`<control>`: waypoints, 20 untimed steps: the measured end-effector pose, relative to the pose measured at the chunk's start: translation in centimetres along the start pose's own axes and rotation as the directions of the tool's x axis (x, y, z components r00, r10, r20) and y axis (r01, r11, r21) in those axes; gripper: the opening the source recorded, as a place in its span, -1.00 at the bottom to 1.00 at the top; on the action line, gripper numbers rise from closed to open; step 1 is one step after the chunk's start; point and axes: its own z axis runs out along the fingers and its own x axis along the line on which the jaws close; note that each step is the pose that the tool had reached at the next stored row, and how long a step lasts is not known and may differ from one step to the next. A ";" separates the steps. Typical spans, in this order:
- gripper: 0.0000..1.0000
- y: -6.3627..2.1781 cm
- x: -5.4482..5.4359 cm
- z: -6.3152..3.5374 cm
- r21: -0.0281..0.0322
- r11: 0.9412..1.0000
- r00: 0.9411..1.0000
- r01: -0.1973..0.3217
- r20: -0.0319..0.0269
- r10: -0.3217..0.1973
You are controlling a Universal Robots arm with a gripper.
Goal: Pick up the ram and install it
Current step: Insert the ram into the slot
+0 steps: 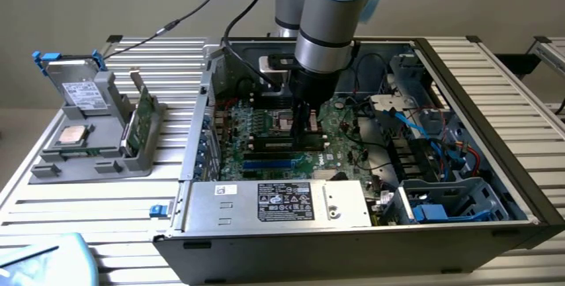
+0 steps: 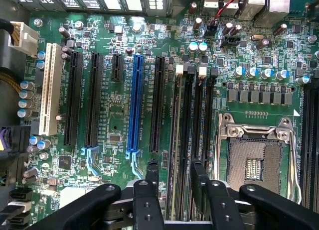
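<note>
Two fingers [image 2: 152, 174] of one gripper [image 2: 175, 166] stand spread either side of one ram [image 2: 173, 140], which stands edge-on in a black slot beside one silver socket [image 2: 254, 165]. One open case [image 1: 353, 253] and one grey holder [image 1: 88, 163] rest on a slatted metal table [image 1: 97, 200]. Behind is a plain beige wall [image 1: 106, 1].

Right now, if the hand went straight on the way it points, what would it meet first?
Probably the ram, seen edge-on in the memory slots under the open hand; depth is unclear, so possibly the slots themselves.
</note>
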 end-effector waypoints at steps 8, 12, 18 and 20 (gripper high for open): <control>-0.19 0.90 -0.3 -1.53 0.001 1.000 1.000 0.000 0.000 0.000; -0.19 0.90 -0.3 -1.52 0.002 1.000 1.000 0.000 0.000 0.000; -0.62 0.90 -0.3 -1.52 0.002 1.000 1.000 0.000 0.000 0.000; -0.79 0.90 -0.3 -1.52 0.002 1.000 1.000 0.000 0.000 0.000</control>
